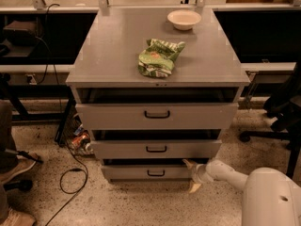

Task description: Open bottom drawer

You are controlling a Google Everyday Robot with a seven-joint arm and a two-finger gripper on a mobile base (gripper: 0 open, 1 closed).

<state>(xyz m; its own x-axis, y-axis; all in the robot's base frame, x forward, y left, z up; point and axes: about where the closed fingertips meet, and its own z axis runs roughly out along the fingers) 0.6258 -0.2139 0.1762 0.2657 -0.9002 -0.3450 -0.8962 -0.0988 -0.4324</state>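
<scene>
The tool [192, 175] sat at the bottom drawer's [127, 172] right end, fingers spread; the middle drawer [188, 149] jutted overhead, while bare floor [141, 204] lay open in front.

One high frontal view — gripper [191, 175] low right.
</scene>
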